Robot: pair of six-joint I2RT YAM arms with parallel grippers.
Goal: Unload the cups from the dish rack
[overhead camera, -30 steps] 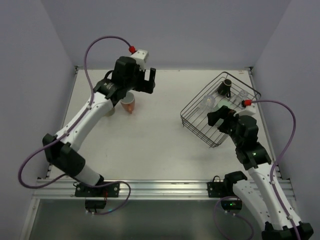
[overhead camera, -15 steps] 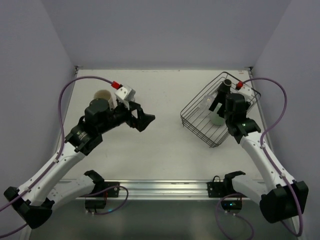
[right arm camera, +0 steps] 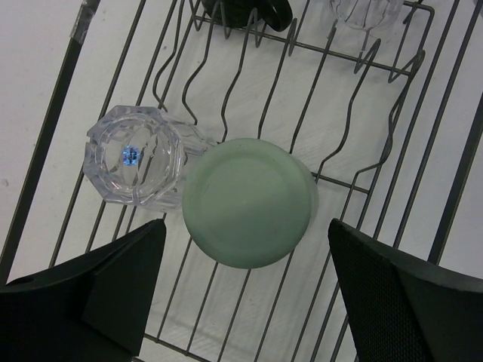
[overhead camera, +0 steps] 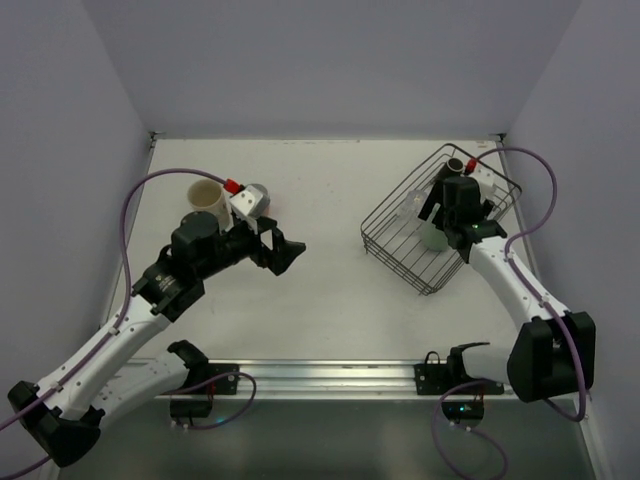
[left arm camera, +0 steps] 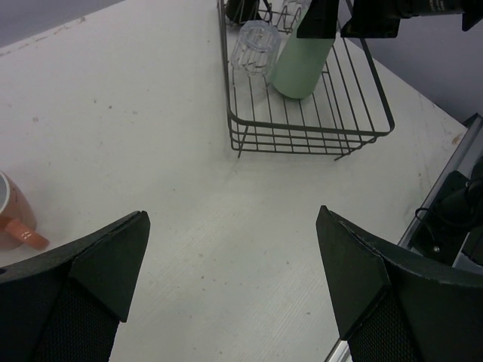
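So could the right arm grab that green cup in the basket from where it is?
Probably yes. The right end effector hangs open straight above the mint green tumbler, with nothing over it. The clear glass lying close beside it may crowd a finger.

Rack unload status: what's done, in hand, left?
Done: large beige mug, pinkish handled cup on table. In hand: nothing; right gripper open over mint green tumbler, left gripper open. Left in black wire dish rack: that tumbler, two clear glasses, dark brown mug.
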